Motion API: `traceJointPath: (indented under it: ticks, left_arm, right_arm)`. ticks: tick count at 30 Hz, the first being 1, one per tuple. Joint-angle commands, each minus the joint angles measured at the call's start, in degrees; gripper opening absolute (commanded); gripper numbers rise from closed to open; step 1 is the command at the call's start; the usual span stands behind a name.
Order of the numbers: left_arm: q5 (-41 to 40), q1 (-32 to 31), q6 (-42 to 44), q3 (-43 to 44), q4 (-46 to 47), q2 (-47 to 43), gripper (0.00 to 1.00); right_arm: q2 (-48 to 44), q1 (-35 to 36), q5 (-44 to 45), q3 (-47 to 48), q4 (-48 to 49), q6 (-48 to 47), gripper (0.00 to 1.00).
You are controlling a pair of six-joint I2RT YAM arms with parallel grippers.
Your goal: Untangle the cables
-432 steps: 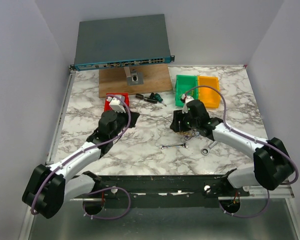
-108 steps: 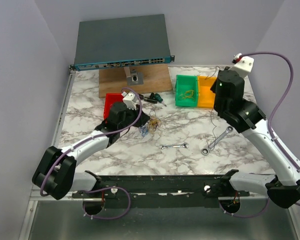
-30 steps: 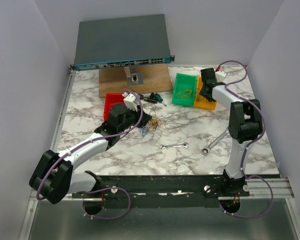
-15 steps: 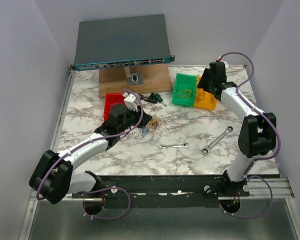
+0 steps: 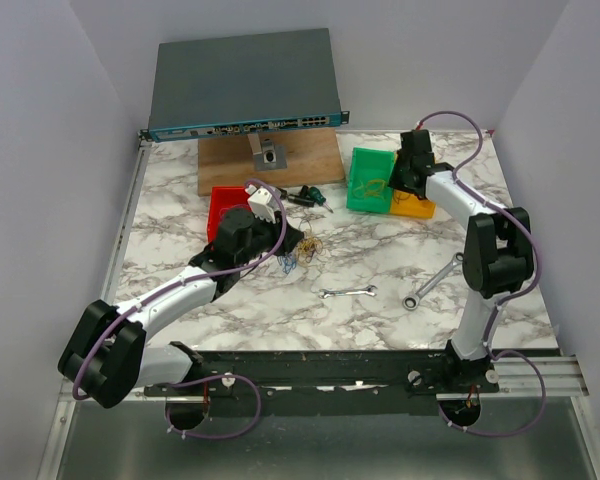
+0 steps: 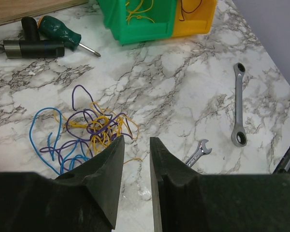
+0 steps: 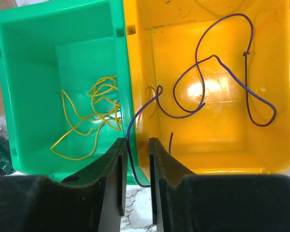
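Note:
The tangled cables (image 5: 302,250), blue, yellow and purple wire loops, lie on the marble; in the left wrist view (image 6: 94,128) they sit just left of my fingertips. My left gripper (image 5: 283,240) (image 6: 137,140) is open a narrow gap and empty, its left finger at the bundle's edge. My right gripper (image 5: 404,186) (image 7: 137,141) hovers over the wall between the two bins, jaws slightly apart. A purple wire (image 7: 212,58) lies in the yellow bin (image 7: 280,159), one end hanging over the wall between my fingers. A yellow wire (image 7: 92,116) lies in the green bin (image 7: 19,96).
Two silver wrenches (image 5: 348,292) (image 5: 435,280) lie in front of the bins. A green-handled screwdriver (image 5: 308,196) and a red bin (image 5: 220,205) are behind the left gripper. A wooden board (image 5: 270,160) and a network switch (image 5: 245,85) stand at the back.
The right arm came down from high on the right to the bins and shifted slightly left over the green-yellow divide. The left arm and the bundle have stayed put.

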Motion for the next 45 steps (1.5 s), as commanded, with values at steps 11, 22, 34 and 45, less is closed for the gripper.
traceJointPath:
  ticks: [11, 22, 34, 45]
  left_arm:
    - [-1.2, -0.6, 1.2, 0.0, 0.9, -0.7, 0.29]
    - [-1.5, -0.6, 1.0, 0.6, -0.3, -0.3, 0.30]
    - [-2.3, -0.7, 0.9, 3.4, -4.0, 2.6, 0.35]
    - [-4.4, -0.7, -0.6, 6.2, -8.9, 6.1, 0.54]
  right_arm:
    - [-3.7, -0.2, 4.8, -0.8, -0.4, 0.9, 0.06]
    - [5.4, -1.5, 15.2, 5.6, -1.8, 1.7, 0.01]
    - [3.8, -2.0, 14.3, 3.6, 1.2, 4.0, 0.53]
    - [-19.2, 3.2, -3.6, -15.8, 6.2, -0.8, 0.66]
